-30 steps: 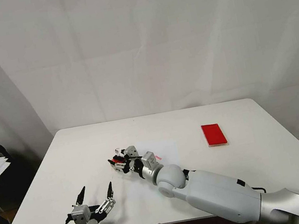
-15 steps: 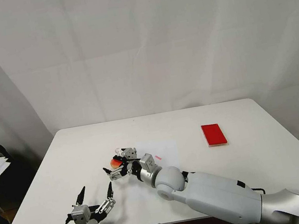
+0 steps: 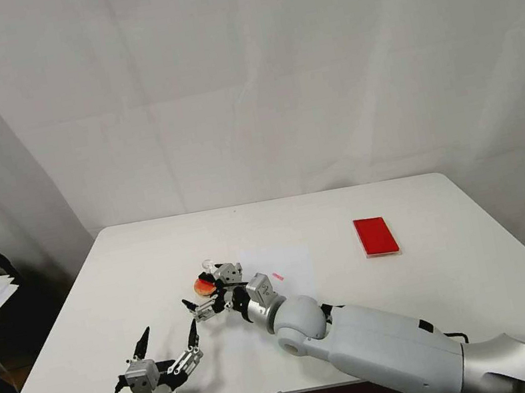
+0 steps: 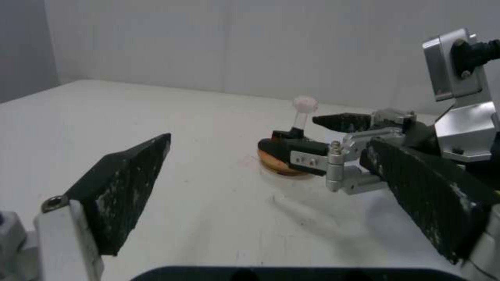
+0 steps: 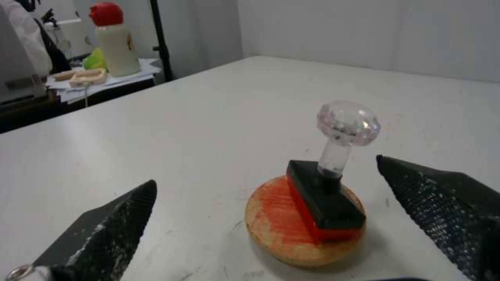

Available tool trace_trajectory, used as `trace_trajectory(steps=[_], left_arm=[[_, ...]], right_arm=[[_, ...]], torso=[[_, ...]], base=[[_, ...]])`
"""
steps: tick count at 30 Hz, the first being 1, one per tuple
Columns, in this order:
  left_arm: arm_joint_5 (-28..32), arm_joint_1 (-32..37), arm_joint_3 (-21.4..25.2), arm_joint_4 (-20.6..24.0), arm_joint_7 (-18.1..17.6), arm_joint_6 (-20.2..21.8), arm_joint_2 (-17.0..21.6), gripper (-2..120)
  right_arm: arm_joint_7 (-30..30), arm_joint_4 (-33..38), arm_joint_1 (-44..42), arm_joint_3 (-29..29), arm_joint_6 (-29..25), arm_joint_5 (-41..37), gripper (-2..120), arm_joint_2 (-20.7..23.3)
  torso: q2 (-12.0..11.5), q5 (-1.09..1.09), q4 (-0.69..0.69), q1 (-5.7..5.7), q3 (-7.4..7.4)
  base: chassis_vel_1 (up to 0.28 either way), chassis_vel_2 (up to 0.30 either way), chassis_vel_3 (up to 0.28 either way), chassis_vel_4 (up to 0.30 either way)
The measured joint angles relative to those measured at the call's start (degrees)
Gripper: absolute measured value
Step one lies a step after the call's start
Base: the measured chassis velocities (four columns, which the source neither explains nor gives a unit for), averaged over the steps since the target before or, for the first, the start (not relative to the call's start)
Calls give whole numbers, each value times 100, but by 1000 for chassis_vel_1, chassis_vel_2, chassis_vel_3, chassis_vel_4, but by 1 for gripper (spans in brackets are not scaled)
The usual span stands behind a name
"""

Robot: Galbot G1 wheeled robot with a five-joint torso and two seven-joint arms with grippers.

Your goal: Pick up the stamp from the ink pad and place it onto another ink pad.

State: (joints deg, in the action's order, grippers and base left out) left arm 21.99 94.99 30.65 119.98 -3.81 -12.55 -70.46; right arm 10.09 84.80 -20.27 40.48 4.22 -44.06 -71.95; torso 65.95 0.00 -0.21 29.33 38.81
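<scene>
The stamp [image 5: 329,183] stands upright on the round pad [image 5: 291,230], with its black base lying across the orange-red top and the clear ball knob pointing up. The round pad lies on the white table [image 3: 428,289], well apart from the red rectangular pad [image 3: 375,235], which is farther toward the robot's right side. The right gripper [image 3: 206,294] is just beside the round pad, on the near side of it. Its fingers [image 5: 104,230] are spread wide, one on each side of the stamp, and they do not touch it or hold anything. The left gripper [image 3: 169,338] rests near the front table edge, nearer to the robot than the round pad, with its fingers also wide apart and empty.
</scene>
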Motion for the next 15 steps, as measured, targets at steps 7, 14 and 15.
trace_trajectory(steps=[7,14,15], left_arm=[[0,0,0,0,0,0,0,100],[0,0,0,0,0,0,0,100],[0,0,0,0,0,0,0,100]], right_arm=[[41,70,-57,-48,22,0,100,148],[242,523,-127,-155,173,-105,100,641],[242,523,-127,-155,173,-105,100,641]], torso=[[0,0,0,0,0],[0,1,0,0,0],[0,1,0,0,0]], base=[[0,0,0,0],[0,0,0,0],[0,0,0,0]])
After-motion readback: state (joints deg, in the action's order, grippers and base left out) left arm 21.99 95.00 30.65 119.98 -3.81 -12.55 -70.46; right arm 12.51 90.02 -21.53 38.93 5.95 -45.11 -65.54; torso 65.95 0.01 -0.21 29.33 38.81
